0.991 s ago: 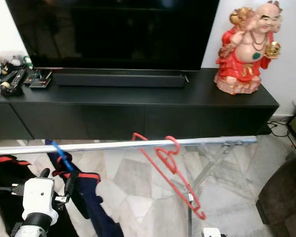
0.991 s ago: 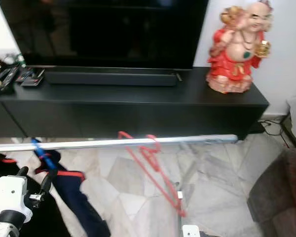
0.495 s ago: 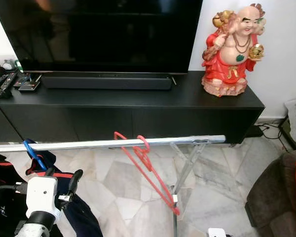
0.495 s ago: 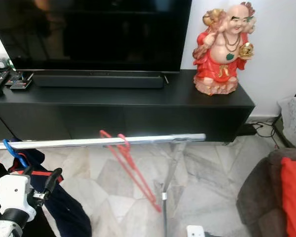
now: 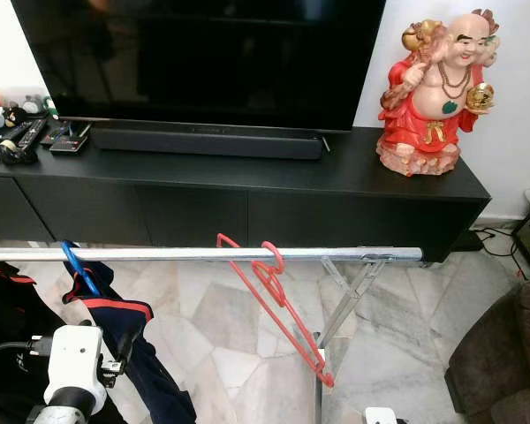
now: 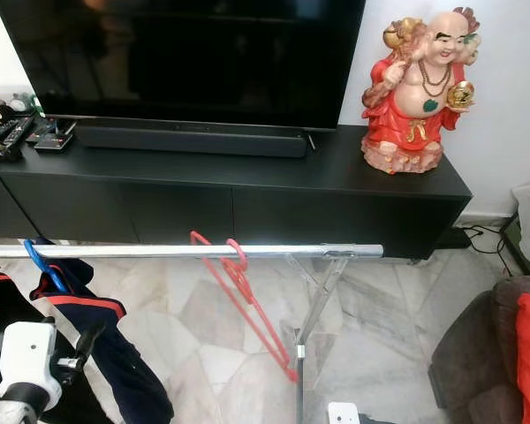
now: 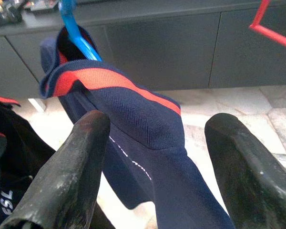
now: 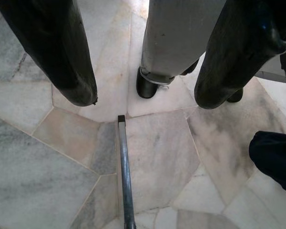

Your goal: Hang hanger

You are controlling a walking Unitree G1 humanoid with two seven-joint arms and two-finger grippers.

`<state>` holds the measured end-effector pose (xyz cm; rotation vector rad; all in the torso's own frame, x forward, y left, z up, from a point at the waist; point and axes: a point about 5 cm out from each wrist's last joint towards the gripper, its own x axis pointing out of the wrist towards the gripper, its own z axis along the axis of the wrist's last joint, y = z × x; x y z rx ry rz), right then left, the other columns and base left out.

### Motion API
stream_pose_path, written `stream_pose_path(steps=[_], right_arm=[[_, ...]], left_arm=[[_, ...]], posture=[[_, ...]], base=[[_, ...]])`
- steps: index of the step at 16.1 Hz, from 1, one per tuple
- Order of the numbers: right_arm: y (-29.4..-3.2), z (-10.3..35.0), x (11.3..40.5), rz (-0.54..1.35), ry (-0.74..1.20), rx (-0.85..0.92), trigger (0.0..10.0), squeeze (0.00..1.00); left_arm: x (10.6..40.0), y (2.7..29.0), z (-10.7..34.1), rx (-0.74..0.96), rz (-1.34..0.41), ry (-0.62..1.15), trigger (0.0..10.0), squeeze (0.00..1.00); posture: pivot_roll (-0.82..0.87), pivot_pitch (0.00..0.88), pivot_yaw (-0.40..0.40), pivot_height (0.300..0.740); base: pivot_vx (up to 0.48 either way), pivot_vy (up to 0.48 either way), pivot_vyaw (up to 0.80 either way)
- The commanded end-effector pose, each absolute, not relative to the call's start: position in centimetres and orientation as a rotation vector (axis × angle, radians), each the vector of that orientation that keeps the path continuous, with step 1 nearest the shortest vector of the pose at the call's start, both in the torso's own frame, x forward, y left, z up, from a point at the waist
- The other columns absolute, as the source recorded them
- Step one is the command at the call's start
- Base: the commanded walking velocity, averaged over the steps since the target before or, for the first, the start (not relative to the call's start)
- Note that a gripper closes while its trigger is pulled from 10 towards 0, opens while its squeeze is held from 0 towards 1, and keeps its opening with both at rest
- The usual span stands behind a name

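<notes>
Near the right end of the silver metal rail [image 5: 203, 254], the red plastic hanger [image 5: 274, 305] hangs, open rail leftward; left gripper [image 7: 157, 157] spread wide, lower than before; right gripper [image 8: 143, 95] wide too.

Red wire hanger [image 5: 278, 305] hooked over the silver rail [image 5: 203, 253], its body tilted, hanging empty.

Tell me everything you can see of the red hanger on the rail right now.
The red hanger is a thin, empty frame that looks like plastic. Its hook sits over the silver rail, right of the middle, near the rack's folding leg. It hangs turned, one arm slanting down toward the marble floor. No gripper touches it; the garment on the blue hanger hangs apart, further left.
</notes>
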<state>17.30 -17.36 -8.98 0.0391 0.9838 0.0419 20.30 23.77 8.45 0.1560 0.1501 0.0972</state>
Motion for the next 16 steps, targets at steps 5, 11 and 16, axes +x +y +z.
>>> stream_pose_path(steps=[5, 11, 16], right_arm=[[-17.5, -9.1, 17.1, 0.041, 0.996, 0.039, 10.0, 0.00], [-17.5, -9.1, 17.1, 0.043, 0.998, 0.037, 10.0, 0.00], [-17.4, -9.1, 17.1, 0.050, 0.997, 0.035, 10.0, 0.00]], left_arm=[[22.7, 24.0, 8.4, 0.064, 0.175, 0.236, 10.0, 0.00], [23.9, 24.0, 10.0, -0.002, 0.253, 0.240, 10.0, 0.00], [23.4, 25.1, 10.7, 0.036, 0.321, 0.266, 10.0, 0.00]], posture=[[0.03, 0.109, -0.034, 0.740], [0.03, 0.114, -0.033, 0.740], [0.03, 0.111, -0.029, 0.740]], base=[[0.000, 0.000, 0.00], [0.000, 0.000, 0.00], [0.000, 0.000, 0.00]])
